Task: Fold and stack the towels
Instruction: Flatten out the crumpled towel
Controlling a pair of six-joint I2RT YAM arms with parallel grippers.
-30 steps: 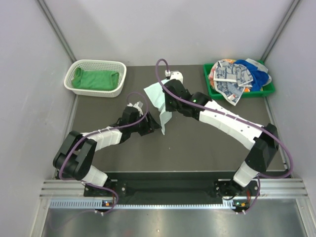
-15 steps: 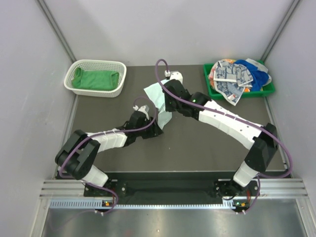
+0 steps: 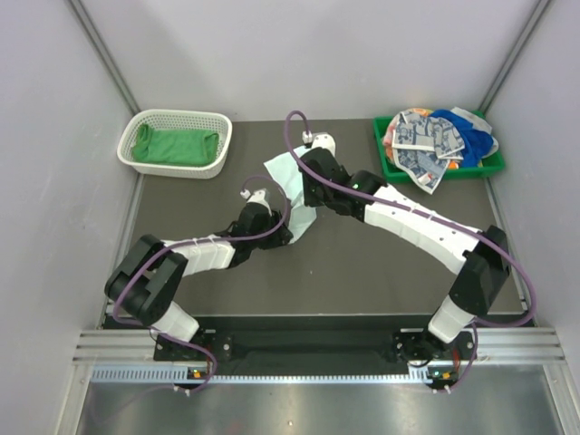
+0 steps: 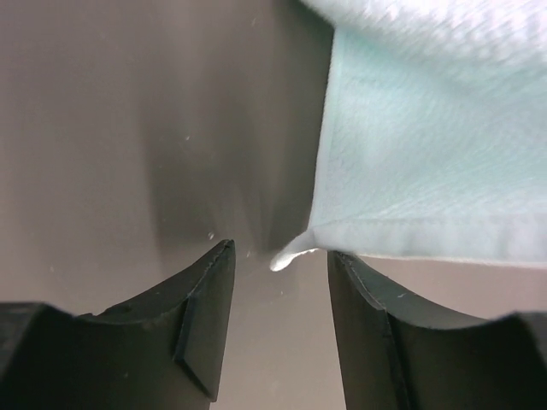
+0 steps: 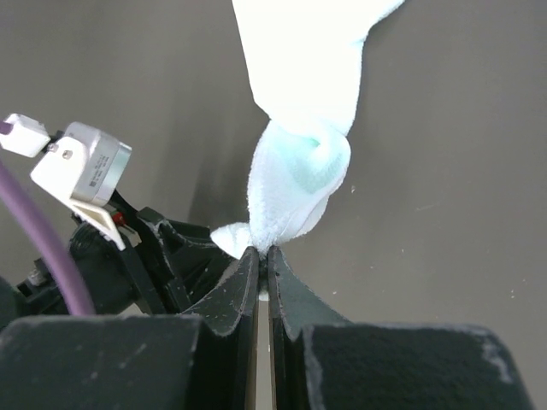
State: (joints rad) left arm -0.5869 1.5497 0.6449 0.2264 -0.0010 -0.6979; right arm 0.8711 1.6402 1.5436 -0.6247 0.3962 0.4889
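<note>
At mid-table, my right gripper (image 5: 263,253) pinches the pale mint towel (image 5: 301,162), hanging bunched; my left gripper (image 4: 279,253) stands spread around its lower corner, seemingly untouched. If those jaws close off-centre, the limp corner could slip out, I judge. Cloth is soft, terry-textured, with a stitched hem.

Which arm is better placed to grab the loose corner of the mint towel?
Left. The left tool stands open with a loose corner of the mint towel at its mouth; the right tool is shut on its bunched part.
</note>
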